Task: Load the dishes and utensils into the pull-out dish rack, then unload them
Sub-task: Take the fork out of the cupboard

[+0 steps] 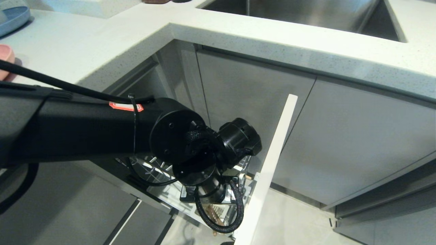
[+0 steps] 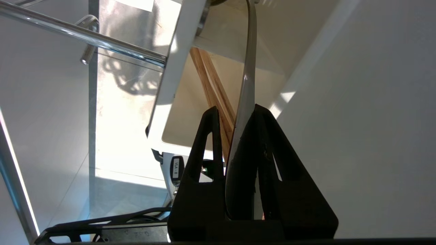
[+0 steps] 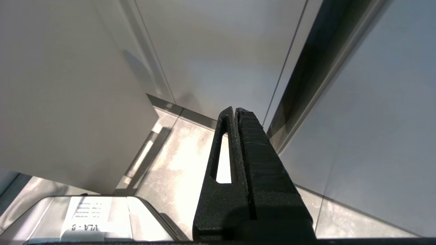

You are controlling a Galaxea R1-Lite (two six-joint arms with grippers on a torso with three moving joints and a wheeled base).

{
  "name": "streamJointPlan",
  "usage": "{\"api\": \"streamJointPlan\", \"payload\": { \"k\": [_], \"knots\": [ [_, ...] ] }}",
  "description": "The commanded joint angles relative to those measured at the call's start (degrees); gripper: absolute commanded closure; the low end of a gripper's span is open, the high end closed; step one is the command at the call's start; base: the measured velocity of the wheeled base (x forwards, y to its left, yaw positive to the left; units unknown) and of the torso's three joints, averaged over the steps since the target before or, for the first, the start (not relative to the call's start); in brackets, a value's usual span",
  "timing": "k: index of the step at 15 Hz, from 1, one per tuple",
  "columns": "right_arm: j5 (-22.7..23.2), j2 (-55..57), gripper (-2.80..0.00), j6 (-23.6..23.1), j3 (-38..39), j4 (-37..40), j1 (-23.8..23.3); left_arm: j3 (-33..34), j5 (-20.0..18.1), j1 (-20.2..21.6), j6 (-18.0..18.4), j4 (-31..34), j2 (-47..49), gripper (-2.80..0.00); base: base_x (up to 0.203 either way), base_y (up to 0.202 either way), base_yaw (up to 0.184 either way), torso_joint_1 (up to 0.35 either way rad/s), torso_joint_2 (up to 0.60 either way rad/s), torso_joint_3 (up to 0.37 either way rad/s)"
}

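My left arm reaches down from the counter into the pull-out dish rack (image 1: 150,167), and its wrist hides the gripper in the head view. In the left wrist view my left gripper (image 2: 235,108) is shut on the handle of the silver fork (image 2: 248,68), which stands in the white utensil caddy (image 2: 170,85). The wooden chopsticks (image 2: 207,78) lean in the same caddy, just behind one finger. Their ends show under the wrist (image 1: 213,215). A pink dish (image 1: 5,58) peeks in at the counter's far left edge. My right gripper (image 3: 235,109) hangs shut and empty above the floor.
The rack's white front panel (image 1: 272,160) stands out from the grey cabinets, right of my wrist. A chrome rack wire (image 2: 102,42) crosses beside the caddy. On the white counter sit a blue plate (image 1: 12,17) at the far left corner and a steel sink (image 1: 306,13) behind.
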Motion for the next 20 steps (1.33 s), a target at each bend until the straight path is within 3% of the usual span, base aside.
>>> {"api": "streamJointPlan", "payload": {
  "k": [1, 5, 10, 20],
  "knots": [
    [0.0, 0.0, 0.0, 0.01, 0.09, 0.0, 0.06, -0.02, 0.02, -0.2, -0.29, 0.32, -0.8, 0.0, 0.0, 0.0, 0.0, 0.0, 0.0, 0.0],
    [0.01, 0.0, 0.0, -0.04, 0.09, 0.02, 0.06, -0.1, 0.35, -1.04, -0.34, 1.59, -5.01, 0.0, 0.0, 0.0, 0.0, 0.0, 0.0, 0.0],
    [0.0, 0.0, 0.0, -0.02, 0.09, -0.04, 0.06, -2.07, 2.33, -1.26, -0.54, 10.0, -6.73, 0.0, 0.0, 0.0, 0.0, 0.0, 0.0, 0.0],
    [0.01, 0.0, 0.0, 0.04, 0.09, -0.06, 0.06, -0.99, 2.59, -1.35, -0.05, 10.1, -5.03, 0.0, 0.0, 0.0, 0.0, 0.0, 0.0, 0.0]
  ]
}}
